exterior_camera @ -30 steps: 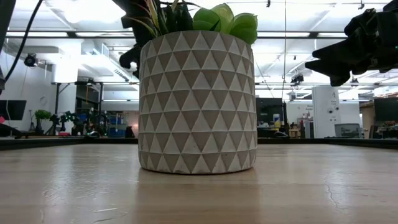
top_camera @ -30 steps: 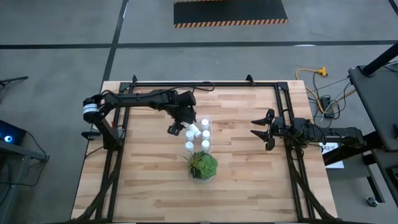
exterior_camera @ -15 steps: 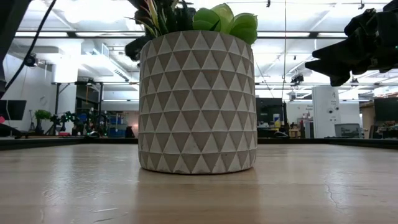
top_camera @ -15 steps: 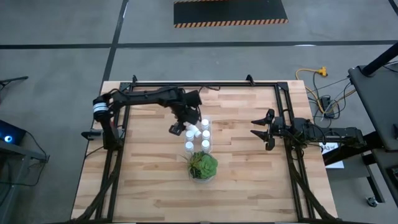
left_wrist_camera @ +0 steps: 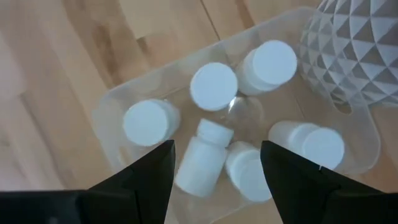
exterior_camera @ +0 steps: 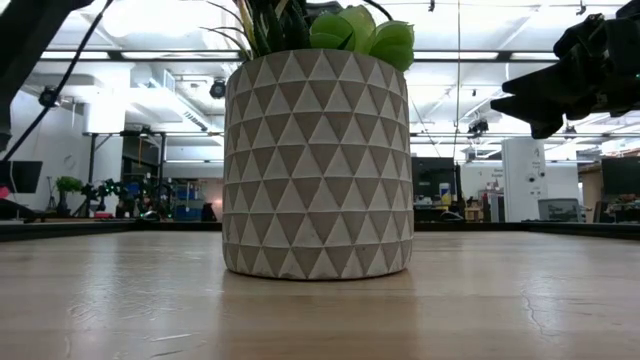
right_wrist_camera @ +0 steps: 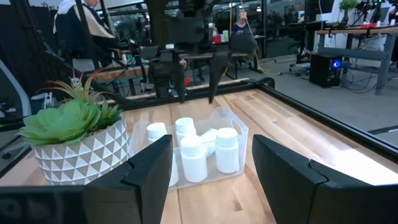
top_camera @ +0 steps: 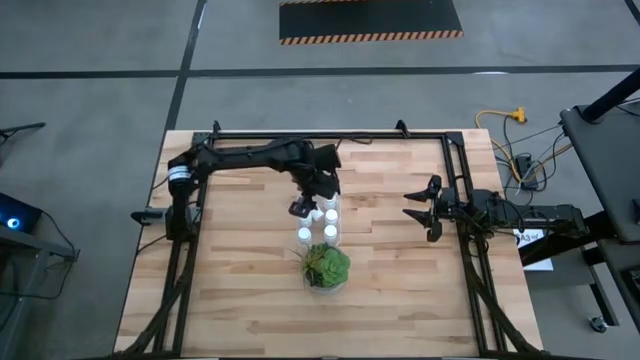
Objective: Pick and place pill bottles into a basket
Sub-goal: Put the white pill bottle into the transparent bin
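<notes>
Six pill bottles [left_wrist_camera: 213, 86] are sitting inside the basket [left_wrist_camera: 111, 115], so I am guessing the job is nearly done. The basket is resting near the middle of the surface [top_camera: 230, 280]. It is sitting just beside the potted plant [top_camera: 326, 266].

The left gripper [right_wrist_camera: 196, 93] is hanging right over the basket. Its jaws are standing apart and holding nothing. The right gripper [top_camera: 407, 205] is waiting near the right edge of the surface. Its jaws are standing apart and holding nothing too.

The next good move, I am thinking, is for the left gripper to go straight up. Going sideways too soon could bump the thin basket wall or knock a bottle over. It should be keeping away from the plant leaves as well.

The bottles are looking small, white and round, with flat white caps. Five are standing up with their caps showing. One bottle [left_wrist_camera: 204, 160] is leaning over between the others, not standing straight. The basket is looking clear, so the wood is showing through it. The bottles are filling most of the basket.
</notes>
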Controlling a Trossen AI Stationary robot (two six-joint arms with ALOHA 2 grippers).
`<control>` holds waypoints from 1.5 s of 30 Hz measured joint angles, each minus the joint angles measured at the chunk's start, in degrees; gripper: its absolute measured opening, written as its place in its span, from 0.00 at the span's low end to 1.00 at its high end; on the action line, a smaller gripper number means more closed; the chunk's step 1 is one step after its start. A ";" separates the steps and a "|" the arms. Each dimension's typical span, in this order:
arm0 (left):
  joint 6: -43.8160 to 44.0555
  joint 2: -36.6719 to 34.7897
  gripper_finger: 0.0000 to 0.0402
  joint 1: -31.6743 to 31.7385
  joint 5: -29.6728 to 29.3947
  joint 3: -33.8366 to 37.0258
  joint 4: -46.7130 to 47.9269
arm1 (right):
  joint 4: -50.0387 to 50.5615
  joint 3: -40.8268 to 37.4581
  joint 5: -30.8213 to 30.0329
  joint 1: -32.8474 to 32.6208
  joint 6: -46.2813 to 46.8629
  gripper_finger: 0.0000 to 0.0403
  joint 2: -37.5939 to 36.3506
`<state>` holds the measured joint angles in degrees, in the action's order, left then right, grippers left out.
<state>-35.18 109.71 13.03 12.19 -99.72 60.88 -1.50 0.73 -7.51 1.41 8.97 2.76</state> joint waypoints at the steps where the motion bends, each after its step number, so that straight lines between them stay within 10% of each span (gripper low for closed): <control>1: 0.54 0.26 0.55 -0.36 0.00 0.00 -0.04 | 0.00 0.00 0.01 -0.02 0.00 0.52 0.02; 45: 1.80 4.35 0.55 -3.30 -2.02 6.72 -7.86 | 0.00 0.00 0.00 -0.02 0.00 0.52 0.00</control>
<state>-33.38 114.06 9.74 10.16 -93.01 53.02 -1.50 0.73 -7.51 1.39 8.97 2.76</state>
